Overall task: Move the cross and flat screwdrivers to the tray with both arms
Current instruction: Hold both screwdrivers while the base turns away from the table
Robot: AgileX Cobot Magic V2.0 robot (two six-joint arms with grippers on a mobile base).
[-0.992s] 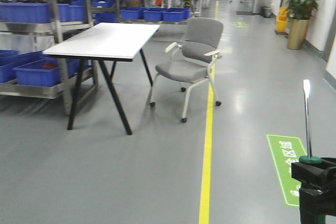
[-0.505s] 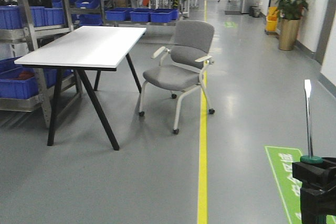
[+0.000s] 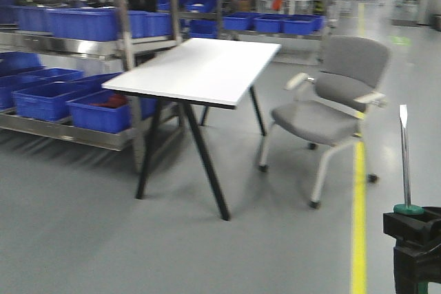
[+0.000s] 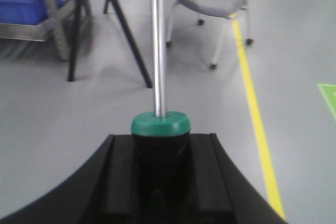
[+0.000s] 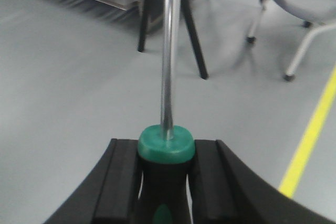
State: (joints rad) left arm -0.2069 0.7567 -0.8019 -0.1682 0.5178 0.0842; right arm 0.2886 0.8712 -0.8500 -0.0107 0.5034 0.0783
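Swinging round, we watch the whole scene slide rightward across the front view: the white table (image 3: 207,70) and grey chair (image 3: 337,98) now sit further right, and more blue bins (image 3: 76,22) fill the left. Only the upright shaft at the lower right keeps its spot, flat blade tip (image 3: 402,113) up, so we judge it's our base turning, not the arms working. It looks like we're in transit, carrying the load.

Count with us: two screwdrivers, two pincers. The left pincer (image 4: 160,148) is clamped on the black handle of the first screwdriver (image 4: 158,51), green collar showing. The right pincer (image 5: 166,153) grips the second screwdriver (image 5: 169,51) the same way. One table, one chair, one yellow floor line (image 3: 358,225). Trays: none in any view, so the drop-off is probably some way off.
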